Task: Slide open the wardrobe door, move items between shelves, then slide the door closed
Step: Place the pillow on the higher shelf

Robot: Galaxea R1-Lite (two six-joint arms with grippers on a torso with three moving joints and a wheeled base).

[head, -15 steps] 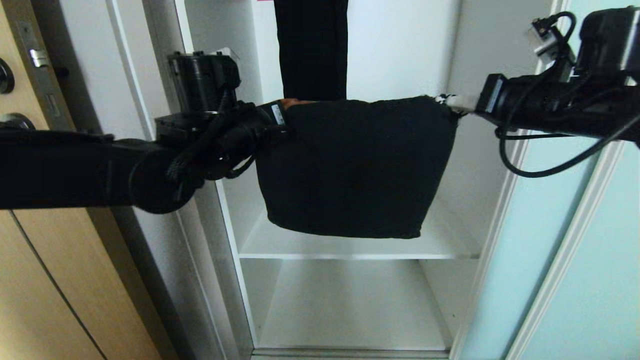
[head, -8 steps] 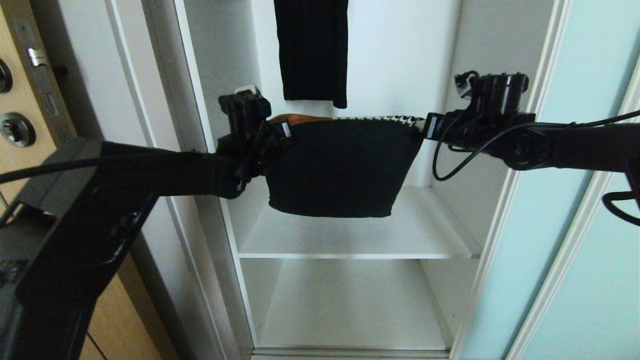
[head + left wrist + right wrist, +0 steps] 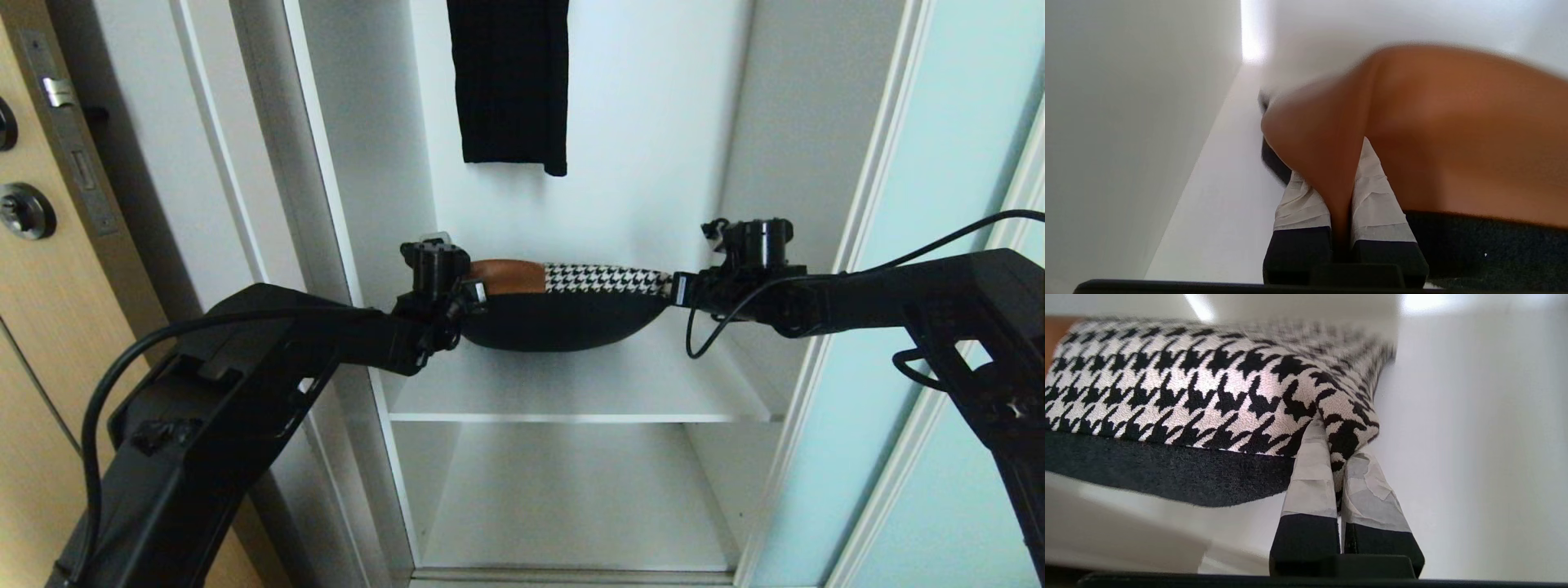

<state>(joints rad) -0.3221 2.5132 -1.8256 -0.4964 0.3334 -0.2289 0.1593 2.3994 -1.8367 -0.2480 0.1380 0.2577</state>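
- Head view: both arms are reaching into the open wardrobe and carrying the patchwork pillow [image 3: 563,306] between them; it is sitting low over the upper shelf [image 3: 588,384], and whether its dark underside is touching the board cannot be told from here.
- Left gripper [image 3: 469,294] is holding the pillow's left end, on the tan-brown patch; right gripper [image 3: 676,290] is holding the right end, on the houndstooth patch.
- Left wrist view is giving what the head view is not: the two taped fingers [image 3: 1300,202] are pinching a fold of tan fabric, jaws closed on the pillow.
- Right wrist view: the taped fingers [image 3: 1310,473] are clamping the houndstooth corner, jaws closed on the pillow, with the charcoal fabric showing below the check pattern.
- Orientation: the pillow's long axis is running left to right across the wardrobe, patchwork face turning up, charcoal side down.
- Only the head view is showing the surroundings: a lower shelf [image 3: 571,498] beneath, a black garment [image 3: 510,82] hanging above at the far wall, the sliding wardrobe door [image 3: 947,204] standing at right, a wooden door [image 3: 41,310] at left.
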